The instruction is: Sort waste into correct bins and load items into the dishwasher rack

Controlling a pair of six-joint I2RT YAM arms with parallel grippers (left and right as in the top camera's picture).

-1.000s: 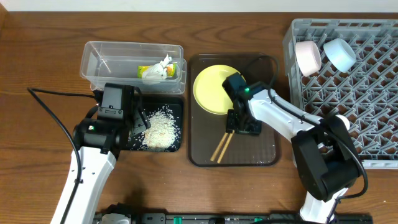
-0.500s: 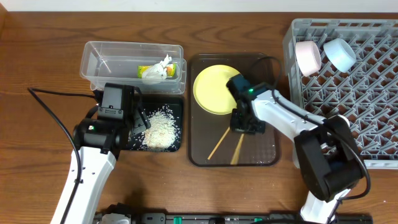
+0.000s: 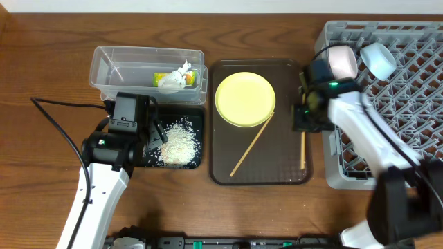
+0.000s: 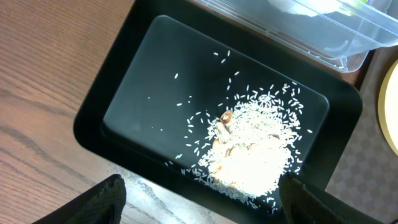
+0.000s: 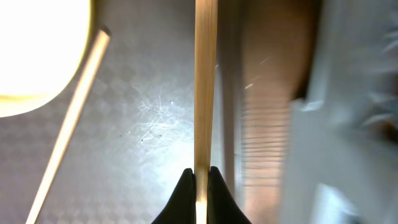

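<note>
Dark wooden tabletop (image 3: 41,55) seen from above, with a robot arm at each side.

We see the right gripper (image 5: 200,179) closed tight on one wooden chopstick (image 5: 206,81), pinching it near its middle. The stick runs along the right edge of the brown serving tray (image 3: 284,173), just beside the wall of the grey dishwasher rack (image 3: 408,104). We cannot tell whether either end touches the tray.

We judge the hold risky. A thin stick held near its middle could swivel or slip out. Either end could catch on the rack wall as it crosses. Once released, it could drop through the open lattice floor.

The second chopstick (image 3: 250,146) lies slantwise on the tray, its upper end at the rim of the yellow plate (image 3: 243,99). Lifting the plate first might send it rolling.

The left gripper (image 4: 202,186) hovers over the black tub (image 4: 124,93) with its fingers spread wide, holding nothing.

- Rack: a pink bowl (image 3: 342,62) and a light blue bowl (image 3: 378,59) sit side by side at the back left corner.
- Clear tub (image 3: 111,66): holds the green-and-yellow wrapper (image 3: 165,79) and crumpled white paper (image 3: 183,75).
- Black tub: holds a heap of white rice (image 4: 255,155), with stray grains scattered around it.
- We see no white cup in any view.
</note>
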